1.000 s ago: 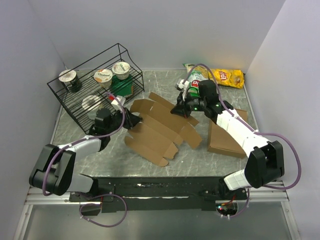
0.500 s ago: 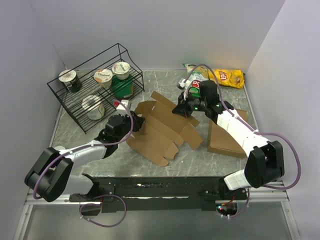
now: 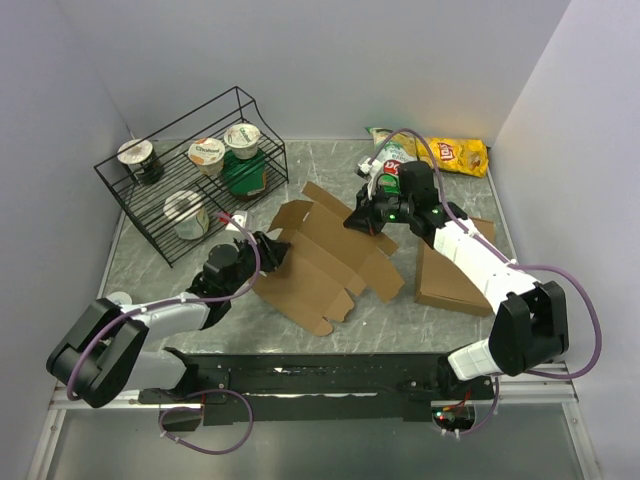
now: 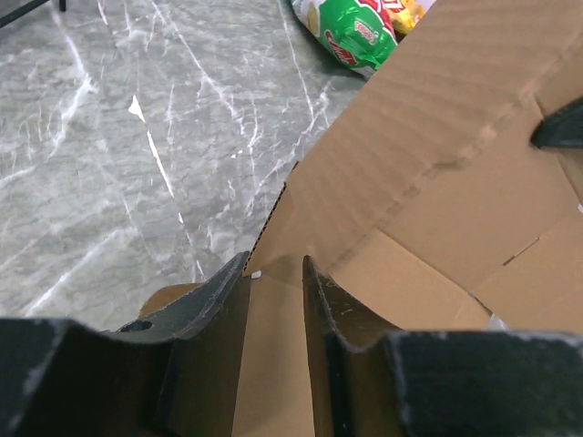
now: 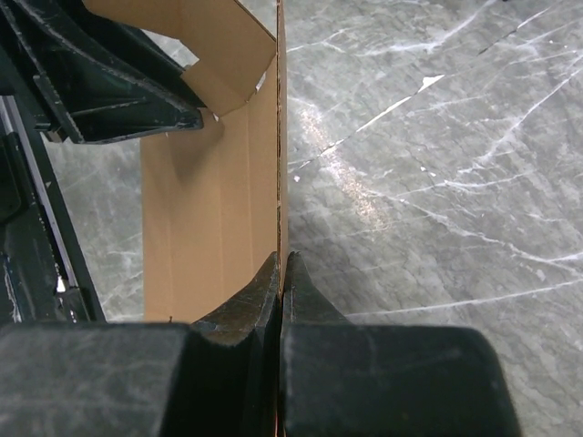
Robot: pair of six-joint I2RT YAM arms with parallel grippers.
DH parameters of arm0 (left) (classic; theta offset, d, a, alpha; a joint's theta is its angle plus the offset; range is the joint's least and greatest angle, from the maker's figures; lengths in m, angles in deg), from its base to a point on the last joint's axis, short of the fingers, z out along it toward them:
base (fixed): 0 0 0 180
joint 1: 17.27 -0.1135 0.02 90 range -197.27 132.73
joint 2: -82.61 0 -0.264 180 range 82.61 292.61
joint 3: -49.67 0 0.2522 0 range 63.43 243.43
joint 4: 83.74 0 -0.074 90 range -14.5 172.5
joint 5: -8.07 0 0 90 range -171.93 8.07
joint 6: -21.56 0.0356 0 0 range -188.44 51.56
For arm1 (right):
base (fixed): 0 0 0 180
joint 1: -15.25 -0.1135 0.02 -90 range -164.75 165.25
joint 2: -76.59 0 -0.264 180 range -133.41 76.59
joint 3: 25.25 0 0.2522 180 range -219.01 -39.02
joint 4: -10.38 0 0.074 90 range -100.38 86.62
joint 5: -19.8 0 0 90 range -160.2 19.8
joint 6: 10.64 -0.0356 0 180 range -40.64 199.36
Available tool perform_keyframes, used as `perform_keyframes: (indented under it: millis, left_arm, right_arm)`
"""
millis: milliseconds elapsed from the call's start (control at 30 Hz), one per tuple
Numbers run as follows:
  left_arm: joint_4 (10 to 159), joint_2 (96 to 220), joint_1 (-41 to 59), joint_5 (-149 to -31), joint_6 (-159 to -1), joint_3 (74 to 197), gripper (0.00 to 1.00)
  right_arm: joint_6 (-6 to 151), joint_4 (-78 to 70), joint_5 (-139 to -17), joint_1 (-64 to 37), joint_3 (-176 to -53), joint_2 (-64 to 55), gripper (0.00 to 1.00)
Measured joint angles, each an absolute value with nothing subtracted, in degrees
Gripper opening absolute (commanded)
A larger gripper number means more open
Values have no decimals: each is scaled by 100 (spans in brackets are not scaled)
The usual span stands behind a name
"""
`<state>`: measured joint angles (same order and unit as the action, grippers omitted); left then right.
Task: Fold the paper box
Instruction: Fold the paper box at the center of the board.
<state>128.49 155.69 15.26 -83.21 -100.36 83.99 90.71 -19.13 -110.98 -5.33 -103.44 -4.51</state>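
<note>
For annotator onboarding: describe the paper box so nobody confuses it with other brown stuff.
On the grey marble table, look at the middle. The paper box is the creased brown cardboard sheet spread there, one far edge pinched by the right gripper. Unlike the plain rectangular slab to its right, its outline is cut into notched flaps and tabs.

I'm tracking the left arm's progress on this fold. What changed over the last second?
The left gripper turned slightly at the left edge of the paper box. Its jaws now stand apart with cardboard between them, and the box's left side shifted slightly rightward. The right gripper stayed pinched on the box's far edge. Nothing else moved.
</note>
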Motion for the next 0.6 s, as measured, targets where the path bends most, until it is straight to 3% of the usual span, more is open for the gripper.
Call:
perform_keyframes:
  millis: [100, 133, 233, 500, 600]
  left_arm:
    - [12952, 15569, 1528, -8360, -9953, 8361, 36]
    - [12998, 15569, 1528, -8360, -9929, 8327, 45]
    - [13129, 15541, 1537, -8316, -9905, 8169, 49]
    - [13315, 15381, 1543, -8264, -9931, 8077, 45]
    - [13335, 15397, 1537, -8251, -9905, 8090, 56]
  right_arm:
    - [9045, -1911, -11096, -533, -10346, -475, 0]
    - [9025, -1906, -11098, -533, -10346, -491, 0]
    - [8945, -1906, -11096, -522, -10346, -565, 0]
    - [8748, -1900, -11069, -441, -10353, -694, 0]
    - [8730, -1891, -11083, -411, -10353, -694, 0]
